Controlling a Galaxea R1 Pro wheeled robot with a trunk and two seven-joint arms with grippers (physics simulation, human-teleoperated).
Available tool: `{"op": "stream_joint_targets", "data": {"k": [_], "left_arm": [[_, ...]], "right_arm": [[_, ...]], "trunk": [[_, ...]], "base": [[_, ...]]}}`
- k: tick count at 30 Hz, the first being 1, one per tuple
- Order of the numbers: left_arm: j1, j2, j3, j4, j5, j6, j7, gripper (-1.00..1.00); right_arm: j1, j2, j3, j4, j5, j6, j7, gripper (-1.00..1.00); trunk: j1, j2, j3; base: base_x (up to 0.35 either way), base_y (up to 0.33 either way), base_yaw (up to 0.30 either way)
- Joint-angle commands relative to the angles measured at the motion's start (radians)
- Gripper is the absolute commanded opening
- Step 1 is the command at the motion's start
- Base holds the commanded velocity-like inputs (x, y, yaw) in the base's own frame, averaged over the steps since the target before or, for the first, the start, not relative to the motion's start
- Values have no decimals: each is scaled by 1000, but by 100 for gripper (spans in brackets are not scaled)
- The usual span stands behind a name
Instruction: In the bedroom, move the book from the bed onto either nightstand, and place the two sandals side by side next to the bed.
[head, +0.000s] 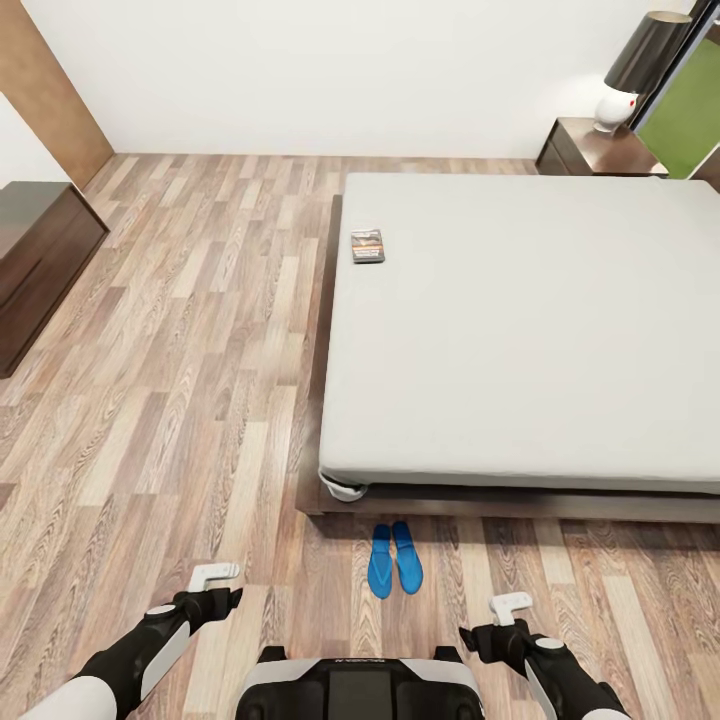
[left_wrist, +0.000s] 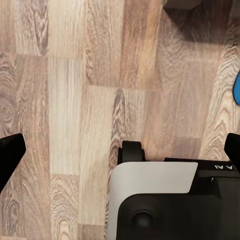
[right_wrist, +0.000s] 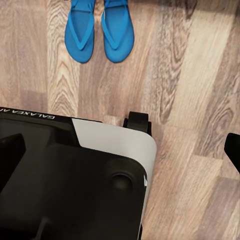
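Head view first: the small thin paperback book with the dark cover and orange band (head: 368, 246) is lying flat on the light grey-white mattress of the big low bed (head: 530, 330), right up near the mattress's edge on the open-floor side and closer to the far wall than to the foot. Nothing's touching it.

Past the far corner of the bed sits the small dark brown glossy nightstand (head: 590, 148), and on it a lamp with a black shade and white base (head: 640, 65).

Down at the foot of the bed, the two bright blue flip-flop sandals (head: 394, 558) are on the wood-plank floor (head: 190, 400), side by side and basically touching, just off the dark brown frame's corner. The right wrist view catches them nicely too (right_wrist: 100, 30), both pointing the same way, with the robot's grey and black base (right_wrist: 75, 180) below them.

Both arms hang low by the base, well apart from everything. Left gripper (head: 215, 575) and right gripper (head: 510, 604) each show black fingers, but honestly I can't tell how the jaws stand.

A long low dark brown cabinet (head: 40, 260) sits against the left wall.
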Motion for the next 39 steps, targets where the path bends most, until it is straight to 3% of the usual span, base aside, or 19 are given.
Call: {"op": "stream_joint_targets", "data": {"k": [1,33,39], "left_arm": [[0,1,-4,-2,7,2,-1,100],[0,1,-4,0,9,-70,0,100],[0,1,-4,0,9,-72,1,100]], "right_arm": [[0,1,-8,-4,7,5,9,100],[-52,16,-2,-16,7,-41,9,100],[-58,19,13,-17,7,-44,9,100]], "trunk": [[1,-2,-1],[1,-2,-1],[1,-2,-1]], "base": [[0,0,0],[0,0,0],[0,0,0]]}}
